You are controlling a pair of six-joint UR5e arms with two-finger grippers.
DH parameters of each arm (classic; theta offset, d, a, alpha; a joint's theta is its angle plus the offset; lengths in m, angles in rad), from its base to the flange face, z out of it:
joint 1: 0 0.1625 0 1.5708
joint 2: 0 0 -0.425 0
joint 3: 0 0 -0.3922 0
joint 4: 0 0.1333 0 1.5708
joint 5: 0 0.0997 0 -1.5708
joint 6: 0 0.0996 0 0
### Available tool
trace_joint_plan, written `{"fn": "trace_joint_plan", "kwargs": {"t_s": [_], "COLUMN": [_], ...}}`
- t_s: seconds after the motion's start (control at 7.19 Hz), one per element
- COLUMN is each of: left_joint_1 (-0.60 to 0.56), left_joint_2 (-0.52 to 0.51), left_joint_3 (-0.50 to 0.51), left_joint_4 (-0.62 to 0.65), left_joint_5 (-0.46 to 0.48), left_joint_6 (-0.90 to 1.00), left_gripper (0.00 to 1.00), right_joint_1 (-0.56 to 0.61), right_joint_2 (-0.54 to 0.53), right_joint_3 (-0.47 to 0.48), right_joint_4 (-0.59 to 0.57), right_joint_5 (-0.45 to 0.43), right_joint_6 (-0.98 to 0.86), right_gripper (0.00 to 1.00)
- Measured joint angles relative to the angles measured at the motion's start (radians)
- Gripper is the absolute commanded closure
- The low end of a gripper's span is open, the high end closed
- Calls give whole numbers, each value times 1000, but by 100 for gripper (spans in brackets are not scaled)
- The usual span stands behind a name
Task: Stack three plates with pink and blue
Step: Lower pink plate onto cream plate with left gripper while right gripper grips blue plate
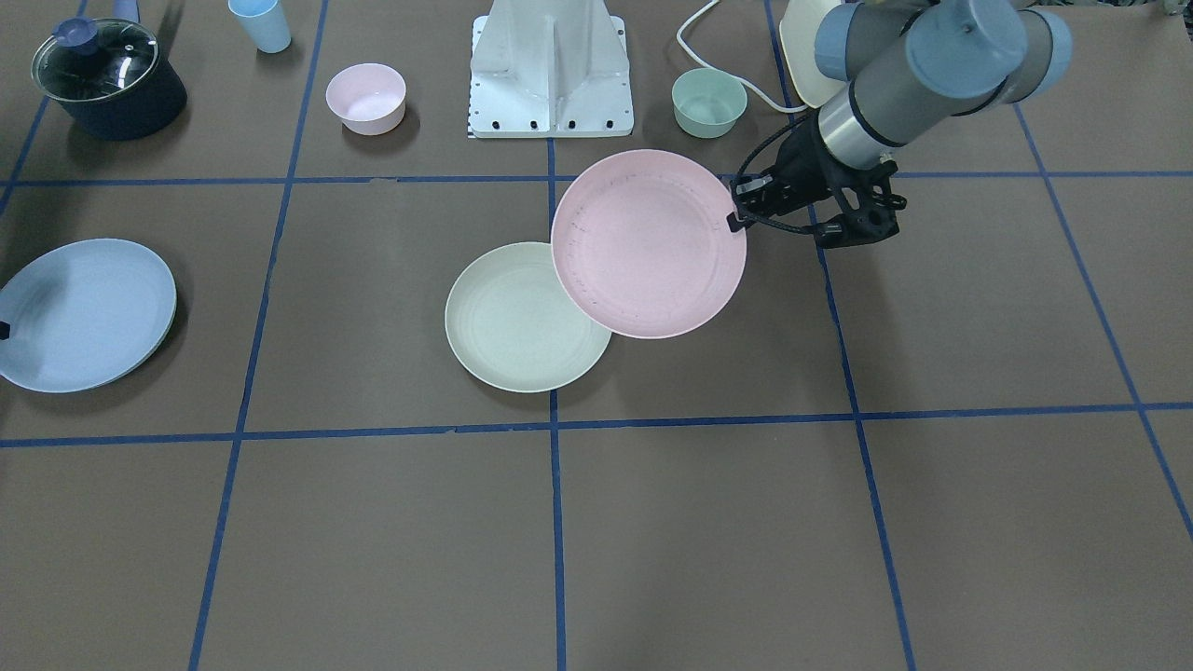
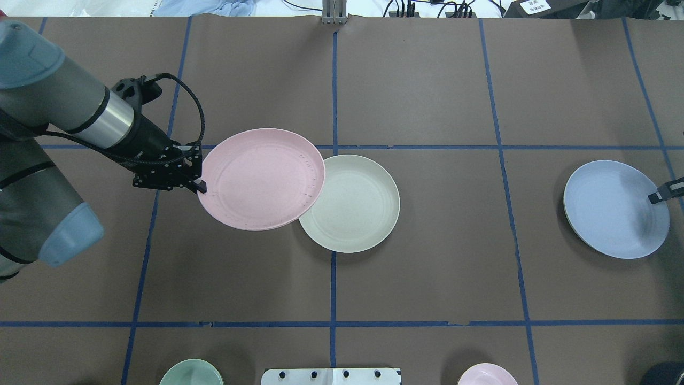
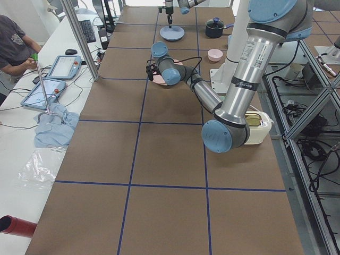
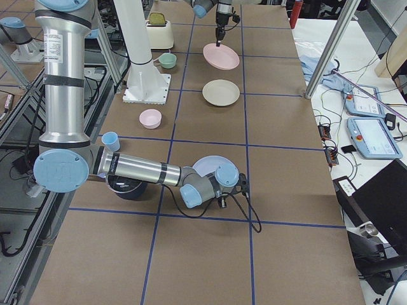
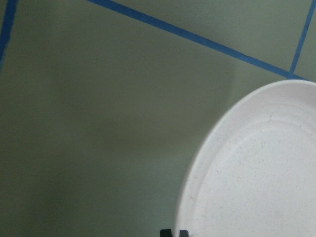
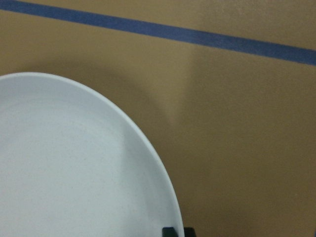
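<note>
Left fingers: we see the left fingers [image 2: 199, 186] pinched shut on the rim of the pink plate [image 2: 262, 179], on the edge facing the left arm.
Pink plate: it is held above the tabletop [image 2: 427, 267], slightly tilted. In the overhead view its far edge covers part of the cream plate [image 2: 355, 206].
Cream plate: it lies flat near the middle of the tabletop, on one of the blue tape lines [image 2: 333, 289].
Right fingers: the right fingers [image 2: 664, 191] sit at the outer rim of the blue plate [image 2: 614, 208]. In the wrist view the rim runs straight into the fingertips, so we read them as closing on it.
Blue plate: it is well apart from the other 2 plates, on the robot's right. It casts a shadow beneath and still rests on the tabletop.
Around: along the robot's side stand a pink bowl [image 1: 365, 97] and a green bowl [image 1: 709, 102], 1 on either side of the white base [image 1: 552, 70]. Beyond the pink bowl are a blue cup [image 1: 260, 23] and a dark pot [image 1: 107, 79] with a glass lid.
In the way: none of these 4 touches a plate. The green bowl is nearest, just behind the pink plate and the left wrist.
</note>
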Motion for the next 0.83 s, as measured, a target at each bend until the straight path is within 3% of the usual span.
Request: {"fn": "trace_joint_plan", "kwargs": {"t_s": [0.28, 0.56, 0.83], "left_joint_1": [99, 162, 206], "left_joint_2": [-62, -94, -119], "left_joint_3": [66, 196, 252], "left_joint_4": [-92, -332, -415], "left_joint_5": [100, 185, 290], "left_joint_6": [-125, -280, -328], "left_gripper": [100, 100, 100], "right_joint_1": [13, 42, 61], "right_joint_2": [5, 20, 31], "right_joint_3": [20, 28, 53], "right_joint_4": [2, 2, 2], "right_joint_5": [54, 110, 160], "right_joint_6": [0, 3, 57], "right_gripper": [100, 100, 100]}}
